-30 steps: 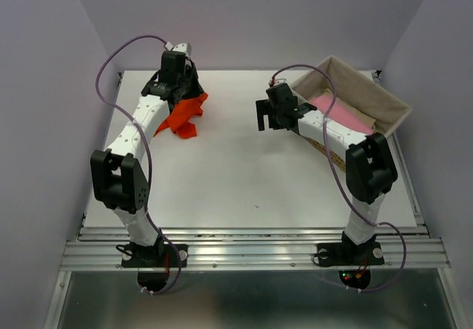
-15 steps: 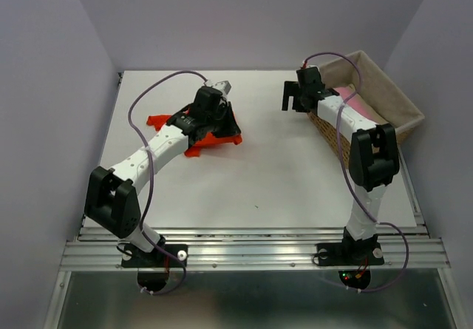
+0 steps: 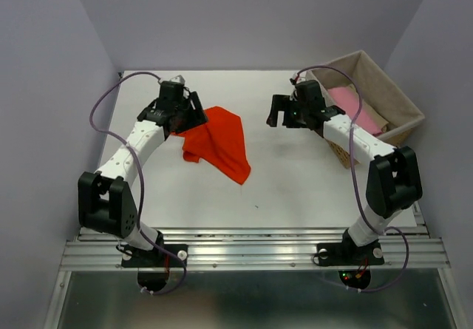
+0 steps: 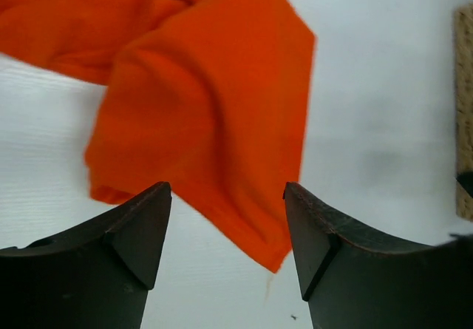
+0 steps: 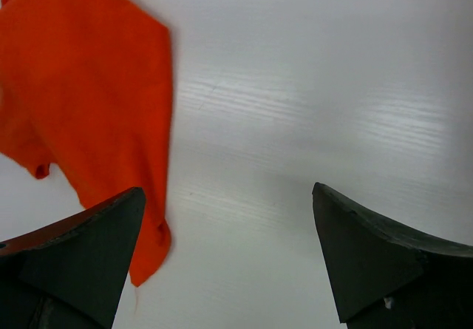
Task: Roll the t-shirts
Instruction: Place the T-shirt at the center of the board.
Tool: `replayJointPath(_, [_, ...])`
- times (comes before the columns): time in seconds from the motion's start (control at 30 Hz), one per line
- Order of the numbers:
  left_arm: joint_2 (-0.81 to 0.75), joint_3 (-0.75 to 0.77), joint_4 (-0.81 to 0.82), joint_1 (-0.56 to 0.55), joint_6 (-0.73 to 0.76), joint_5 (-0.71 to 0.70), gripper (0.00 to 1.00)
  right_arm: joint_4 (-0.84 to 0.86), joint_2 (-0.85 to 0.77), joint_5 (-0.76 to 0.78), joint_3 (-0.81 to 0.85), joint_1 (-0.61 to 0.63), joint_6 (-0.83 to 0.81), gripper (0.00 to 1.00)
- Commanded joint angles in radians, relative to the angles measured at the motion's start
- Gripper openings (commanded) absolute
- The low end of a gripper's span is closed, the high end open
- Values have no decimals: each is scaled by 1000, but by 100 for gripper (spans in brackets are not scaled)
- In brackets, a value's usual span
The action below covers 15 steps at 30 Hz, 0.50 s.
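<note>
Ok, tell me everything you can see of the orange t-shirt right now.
The orange t-shirt is plain, bright orange-red soft fabric with no print visible. It lies loosely folded over itself and flat on the white table, left of centre, not rolled. One corner trails toward the near edge. The left gripper hangs at its far-left edge with the jaws open, not gripping it; whether it touches the cloth is unclear.
</note>
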Motion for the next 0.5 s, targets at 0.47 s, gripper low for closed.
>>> replayJointPath(0.47, [130, -290, 210, 194, -12, 83, 63, 77, 162, -20, -38, 348, 92, 99])
